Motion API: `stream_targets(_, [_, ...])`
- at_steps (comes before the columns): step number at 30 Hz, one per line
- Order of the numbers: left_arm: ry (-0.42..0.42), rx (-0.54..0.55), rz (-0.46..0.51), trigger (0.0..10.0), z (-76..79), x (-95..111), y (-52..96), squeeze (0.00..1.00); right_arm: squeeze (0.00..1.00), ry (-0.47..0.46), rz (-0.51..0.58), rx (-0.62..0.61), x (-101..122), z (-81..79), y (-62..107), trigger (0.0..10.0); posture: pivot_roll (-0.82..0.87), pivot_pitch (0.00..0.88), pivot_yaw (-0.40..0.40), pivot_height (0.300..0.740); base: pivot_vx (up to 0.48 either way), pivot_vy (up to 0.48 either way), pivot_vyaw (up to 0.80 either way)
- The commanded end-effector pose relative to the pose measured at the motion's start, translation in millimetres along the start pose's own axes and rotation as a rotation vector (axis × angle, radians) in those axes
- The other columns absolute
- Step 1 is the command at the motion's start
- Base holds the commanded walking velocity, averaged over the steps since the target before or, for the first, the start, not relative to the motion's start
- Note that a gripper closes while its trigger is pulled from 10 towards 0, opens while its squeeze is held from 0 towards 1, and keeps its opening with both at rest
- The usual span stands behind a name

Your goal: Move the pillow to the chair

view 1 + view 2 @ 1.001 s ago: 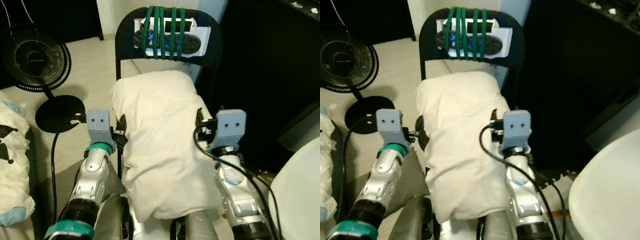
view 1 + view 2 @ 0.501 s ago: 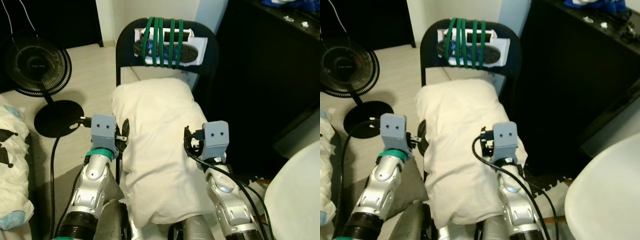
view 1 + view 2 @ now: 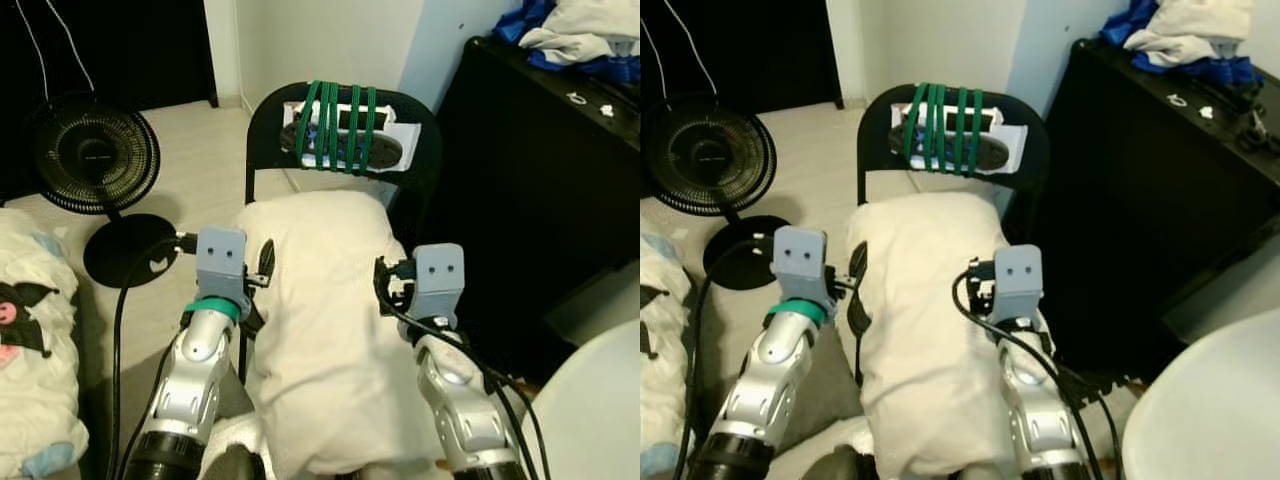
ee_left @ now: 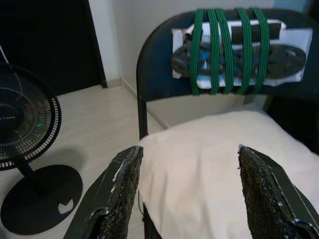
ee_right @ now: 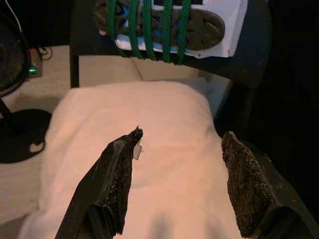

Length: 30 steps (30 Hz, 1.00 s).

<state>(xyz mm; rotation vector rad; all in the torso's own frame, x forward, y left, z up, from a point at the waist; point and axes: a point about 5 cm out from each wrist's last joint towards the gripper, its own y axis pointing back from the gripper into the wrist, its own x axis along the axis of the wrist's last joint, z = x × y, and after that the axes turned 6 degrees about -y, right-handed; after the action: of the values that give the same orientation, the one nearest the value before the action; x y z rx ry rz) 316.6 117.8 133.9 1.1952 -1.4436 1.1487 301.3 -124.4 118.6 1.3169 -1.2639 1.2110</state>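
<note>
Left eye view has the pillow (image 3: pixel 325 320) lying lengthwise on the chair (image 3: pixel 262 118), far end right up by the black backrest, near end hanging off the front toward the robot. Left gripper (image 4: pixel 187 191) sits at the pillow's left edge, fingers (image 4: pixel 119 189) spread wide, nothing between them. Right gripper (image 5: pixel 179 181) hovers over the pillow's right half, fingers (image 5: pixel 241 189) also splayed, not pinching the fabric. Green cords (image 3: pixel 340 125) strap a white pack to the backrest. A fan (image 3: pixel 92 155) stands on the floor to the left.
</note>
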Motion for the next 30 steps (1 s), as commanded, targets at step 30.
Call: stream_targets(30, [0.024, -0.023, -0.082, 10.0, -3.8, -9.3, 10.9, 0.0, 0.0, -0.12, -0.18, -0.066, -38.4, 3.3, 13.1, 10.0, 0.03, 0.042, 0.039, 0.74, 0.0, 0.0, 0.0])
